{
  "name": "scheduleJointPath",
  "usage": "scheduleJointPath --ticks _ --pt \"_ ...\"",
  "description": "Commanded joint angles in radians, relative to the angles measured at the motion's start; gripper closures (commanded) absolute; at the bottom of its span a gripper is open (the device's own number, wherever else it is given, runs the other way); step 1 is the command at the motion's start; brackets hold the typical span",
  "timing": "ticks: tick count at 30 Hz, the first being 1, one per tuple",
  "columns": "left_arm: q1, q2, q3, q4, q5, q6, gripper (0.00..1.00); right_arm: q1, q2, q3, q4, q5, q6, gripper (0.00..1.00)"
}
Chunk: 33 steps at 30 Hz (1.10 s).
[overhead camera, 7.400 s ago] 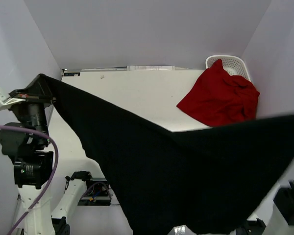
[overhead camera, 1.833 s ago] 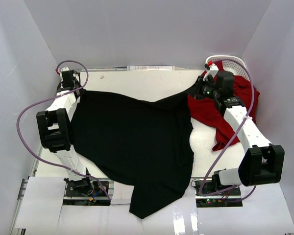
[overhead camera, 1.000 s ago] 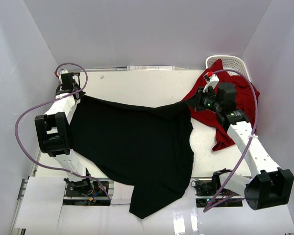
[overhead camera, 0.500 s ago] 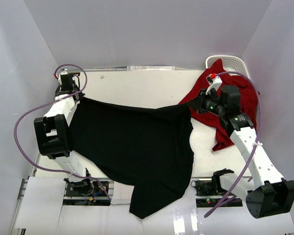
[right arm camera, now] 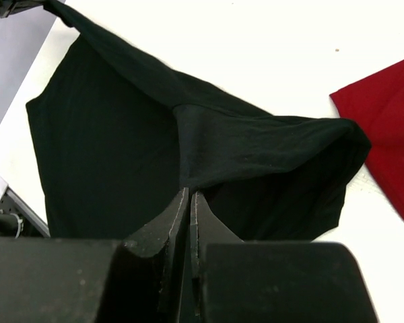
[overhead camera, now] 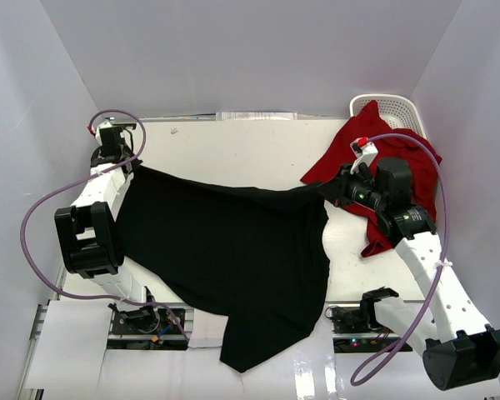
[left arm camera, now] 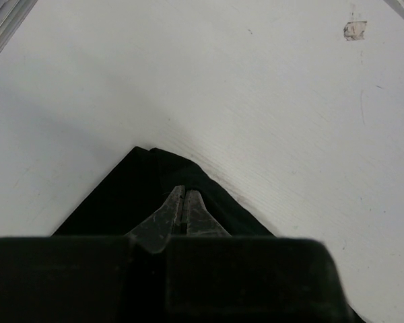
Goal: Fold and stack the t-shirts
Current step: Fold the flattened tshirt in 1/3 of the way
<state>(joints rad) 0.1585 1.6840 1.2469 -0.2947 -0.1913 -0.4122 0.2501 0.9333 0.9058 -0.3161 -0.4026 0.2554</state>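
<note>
My left gripper [left arm camera: 184,196] and right gripper [right arm camera: 189,196] are each clamped on a far corner of the black t-shirt [overhead camera: 225,250], which is spread over the table [overhead camera: 233,146]. No fold is made yet. The red t-shirt [overhead camera: 375,162] lies crumpled, untouched, against the basket [overhead camera: 397,106].

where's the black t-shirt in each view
top external: black t-shirt spread across centre and left.
left wrist: bottom centre, a corner at the left end effector.
right wrist: fills left and centre, above the right end effector.
shared landmark: the white table.
</note>
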Motion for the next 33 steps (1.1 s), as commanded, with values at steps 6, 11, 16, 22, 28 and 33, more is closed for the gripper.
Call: scheduleJointPath --ticks 6,11,16,22,28,33 --pt "0.019 -0.069 -0.036 -0.021 -0.022 -0.01 1.0 0.034 -0.045 0.001 -0.049 -0.018 0.005 0.92" --pt "0.027 -0.066 -0.055 -0.026 -0.017 -0.014 1.0 0.06 -0.067 -0.024 -0.066 -0.01 0.016 0.92" --pt "0.032 -0.066 -0.082 -0.03 -0.016 -0.019 1.0 0.086 -0.09 -0.056 -0.074 -0.005 0.036 0.92" --pt "0.036 -0.069 -0.096 -0.034 -0.019 -0.019 1.0 0.127 -0.129 -0.1 -0.083 0.014 0.062 0.92" --pt "0.039 -0.07 -0.104 -0.044 -0.028 -0.017 1.0 0.159 -0.156 -0.133 -0.095 0.025 0.082 0.92" --pt "0.042 -0.07 -0.119 -0.067 -0.051 -0.023 1.0 0.193 -0.169 -0.162 -0.092 0.028 0.107 0.92"
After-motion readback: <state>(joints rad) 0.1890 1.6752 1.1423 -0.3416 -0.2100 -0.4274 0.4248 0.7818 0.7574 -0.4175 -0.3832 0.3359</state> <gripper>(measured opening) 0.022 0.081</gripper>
